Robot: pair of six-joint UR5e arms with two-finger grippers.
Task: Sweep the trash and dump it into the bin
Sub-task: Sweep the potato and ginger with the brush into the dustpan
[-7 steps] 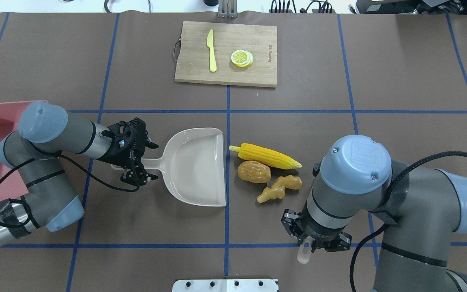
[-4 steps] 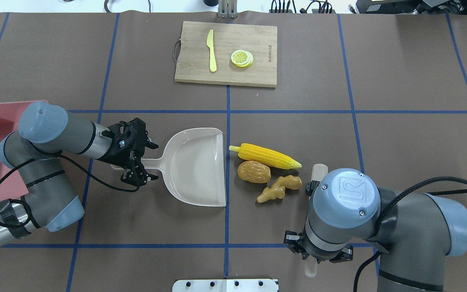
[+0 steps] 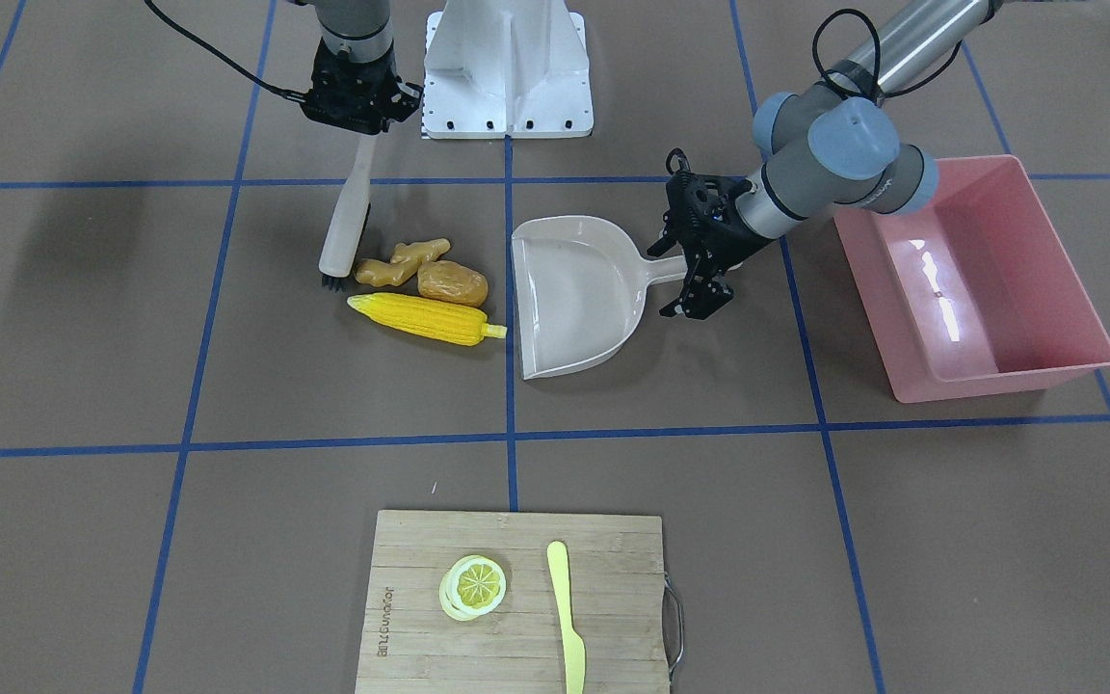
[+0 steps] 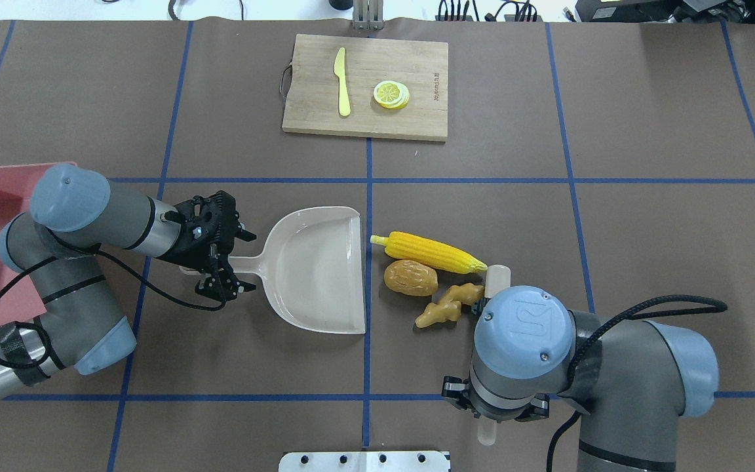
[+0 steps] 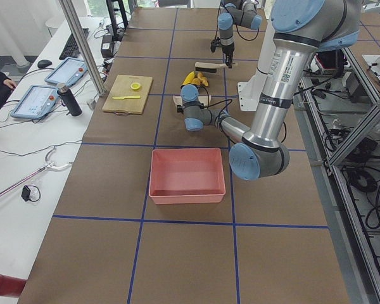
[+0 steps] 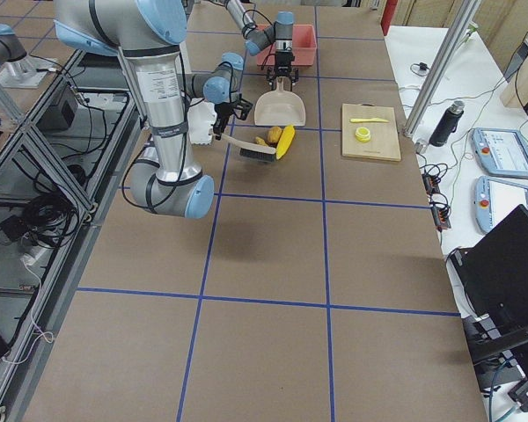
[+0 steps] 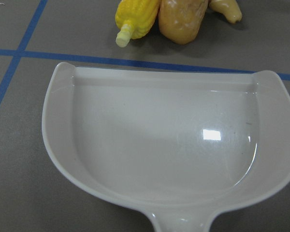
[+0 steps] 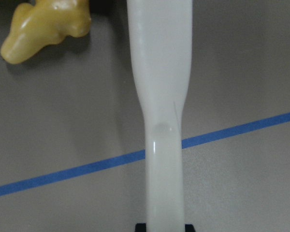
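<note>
Overhead clock, 12 = far side from robot. Trash is mid-table, bunched: corn (image 4: 430,252) at 12 of the heap, potato (image 4: 410,276) at 8, ginger (image 4: 449,305) at 5. None is in the dustpan (image 4: 315,269) yet. Its open lip lies flat on the table just beside the heap at 9. Bin (image 3: 998,384) is well apart, further out at 9, nothing in it. Looks like the sweep is about to start.

Right claw (image 3: 360,123) is clamped on the end of the brush (image 3: 343,226) handle. Brush head is down at 3 of the heap, just beside the ginger & corn tip; can't make out if it touches. Left claw (image 4: 236,262) straddles the dustpan handle; pinching it or only around it, can't tell.

Handling, my guess: toys look like hollow hard plastic, so light, stiff, slick. No need to grip them; push w/ bristles from 3 toward 9.
- Corn: long & round, prob. rolls or swivels if hit off-centre, so meet it broadside near mid-length.
- Potato: may roll too.
- Ginger: knobbly, could snag & spin out sideways, esp. toward 6.

Pan floor is glossy, so things prob. slide easily. Once loaded, lift by the handle w/ lip tipped up, else they skate out before the bin. Bin walls are tall, so the pan must clear the rim.
</note>
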